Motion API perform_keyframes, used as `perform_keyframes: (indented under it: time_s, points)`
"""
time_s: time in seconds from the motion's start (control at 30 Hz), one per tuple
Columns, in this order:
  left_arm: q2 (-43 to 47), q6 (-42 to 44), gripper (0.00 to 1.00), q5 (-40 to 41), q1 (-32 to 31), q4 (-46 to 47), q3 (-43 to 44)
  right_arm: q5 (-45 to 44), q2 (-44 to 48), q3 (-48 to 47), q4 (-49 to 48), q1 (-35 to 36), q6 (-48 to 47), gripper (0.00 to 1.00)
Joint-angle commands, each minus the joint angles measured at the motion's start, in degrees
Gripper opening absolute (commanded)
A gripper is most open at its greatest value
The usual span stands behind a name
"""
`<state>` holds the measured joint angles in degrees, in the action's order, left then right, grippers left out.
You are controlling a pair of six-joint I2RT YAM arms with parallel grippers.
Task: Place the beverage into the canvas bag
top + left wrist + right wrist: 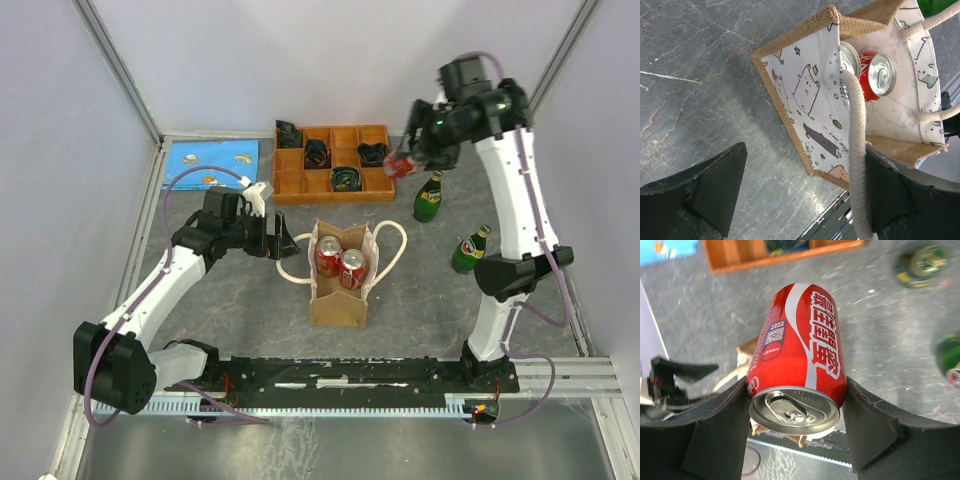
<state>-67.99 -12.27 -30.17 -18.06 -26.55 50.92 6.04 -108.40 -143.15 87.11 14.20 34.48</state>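
Right wrist: claw (796,407) holds can (801,345), seemingly horizontal, lid camera-ward.

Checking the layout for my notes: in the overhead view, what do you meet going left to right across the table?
In order: blue mat → left pincer → canvas bag → farther green bottle → nearer green bottle.

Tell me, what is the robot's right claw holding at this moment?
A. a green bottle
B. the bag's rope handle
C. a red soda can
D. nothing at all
C: the right gripper is closed on a red soda can, with one finger pressed against each side of it.
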Motion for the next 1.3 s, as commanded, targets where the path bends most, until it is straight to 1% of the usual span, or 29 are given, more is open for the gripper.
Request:
perform_keyframes:
  time_s: [0.0,0.13,0.2,0.3,0.43,0.63,0.87,1.27]
  points:
    - [0.87,2.8,0.95,-0.34,0.13,0.29,1.35,0.27,2.92,-1.56,-8.17,10.4,2.72,0.0]
    - [0.76,2.77,0.95,0.04,0.16,0.18,1.36,-3.6,0.62,-1.24,-5.68,21.8,2.99,0.0]
    - [0.66,2.65,0.95,0.2,0.14,0.23,1.33,-6.4,0.3,1.55,-4.39,27.7,3.24,0.0]
    - [0.57,2.44,0.95,0.38,0.19,0.35,1.17,-8.98,1.43,8.21,-5.01,33.31,4.13,0.0]
    - [0.55,2.3,0.95,0.4,0.21,0.52,0.83,-11.78,3.51,15.13,-6.15,37.59,5.98,0.0]
    - [0.16,2.29,0.95,0.3,0.23,0.89,0.52,-13.54,4.12,19.63,-7.11,40.31,6.74,0.0]
    - [0.72,2.61,0.95,0.8,0.18,0.69,0.27,-13.08,3.87,26.47,-11.21,40.82,6.49,0.0]
    - [1.32,2.51,0.95,1.13,0.22,0.53,-0.21,-12.26,1.51,31.52,-16.49,40.87,5.69,0.0]
